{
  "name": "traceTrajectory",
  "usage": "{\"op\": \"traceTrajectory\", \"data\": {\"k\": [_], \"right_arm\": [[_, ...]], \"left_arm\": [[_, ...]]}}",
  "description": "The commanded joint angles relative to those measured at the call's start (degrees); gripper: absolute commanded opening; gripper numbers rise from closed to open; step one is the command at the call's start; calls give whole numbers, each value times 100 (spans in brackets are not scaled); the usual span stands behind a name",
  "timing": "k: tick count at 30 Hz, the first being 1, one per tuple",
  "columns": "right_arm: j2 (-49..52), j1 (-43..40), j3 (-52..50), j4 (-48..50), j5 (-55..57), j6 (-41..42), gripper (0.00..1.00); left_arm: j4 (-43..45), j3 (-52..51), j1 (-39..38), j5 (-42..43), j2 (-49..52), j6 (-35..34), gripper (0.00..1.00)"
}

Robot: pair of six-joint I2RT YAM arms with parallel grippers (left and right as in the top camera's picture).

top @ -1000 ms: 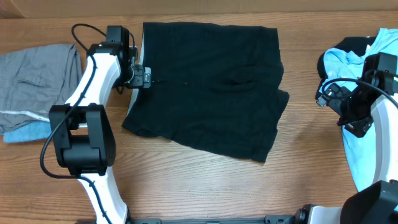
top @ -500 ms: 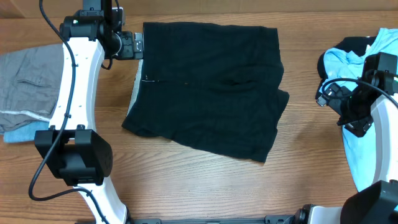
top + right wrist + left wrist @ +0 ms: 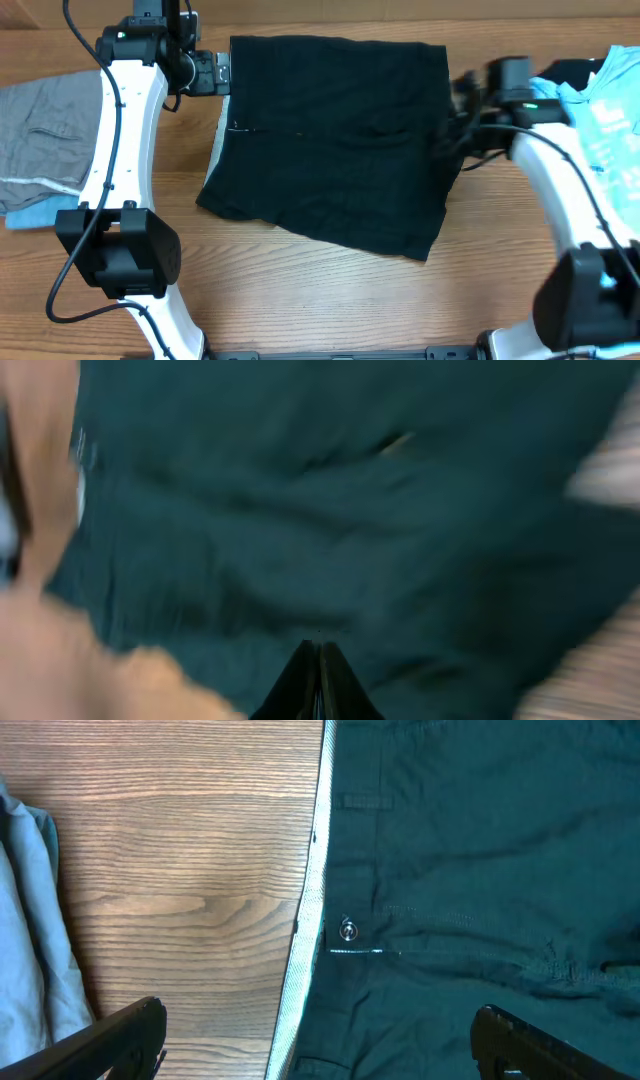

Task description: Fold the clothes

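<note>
Black shorts (image 3: pixel 330 140) lie spread flat in the middle of the table, their pale waistband edge (image 3: pixel 218 140) facing left. My left gripper (image 3: pixel 222 72) hovers open at the shorts' far left corner. In the left wrist view it (image 3: pixel 325 1045) straddles the pale waistband (image 3: pixel 305 940), with the button (image 3: pixel 348 930) just ahead and black cloth (image 3: pixel 480 850) to the right. My right gripper (image 3: pixel 452 130) is at the shorts' right edge, blurred by motion. In the right wrist view it (image 3: pixel 320 650) is shut over dark cloth (image 3: pixel 300 510), and nothing shows between the fingers.
A grey garment (image 3: pixel 50 130) lies at the left edge with a blue piece (image 3: pixel 40 212) under it; it also shows as grey cloth (image 3: pixel 30 920). A light blue T-shirt (image 3: pixel 600 130) is heaped at the right edge. Bare wood runs along the table's front.
My right arm swung left from the T-shirt heap to the shorts' right edge and its jaws shut. My left gripper rose from mid-waistband to the far corner, then stayed still.
</note>
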Motion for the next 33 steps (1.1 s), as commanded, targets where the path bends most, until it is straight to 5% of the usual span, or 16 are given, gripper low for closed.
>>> {"op": "traceTrajectory", "data": {"k": [1, 7, 12, 21, 26, 33], "right_arm": [[323, 839, 81, -463, -850, -435, 4], [402, 1956, -507, -551, 94, -199, 4], [402, 1991, -1209, 98, 201, 356, 4], [402, 1991, -2015, -122, 1532, 1663, 4], [402, 1716, -2295, -590, 2549, 2457, 4], [402, 632, -2358, -802, 2951, 1958, 4]], "left_arm": [[22, 57, 31, 85, -20, -103, 100], [24, 57, 31, 85, -17, -103, 100], [22, 57, 31, 85, -20, -103, 100], [24, 57, 31, 85, -17, -101, 100], [24, 57, 31, 85, -20, -103, 100], [22, 57, 31, 85, -17, -103, 100]]}}
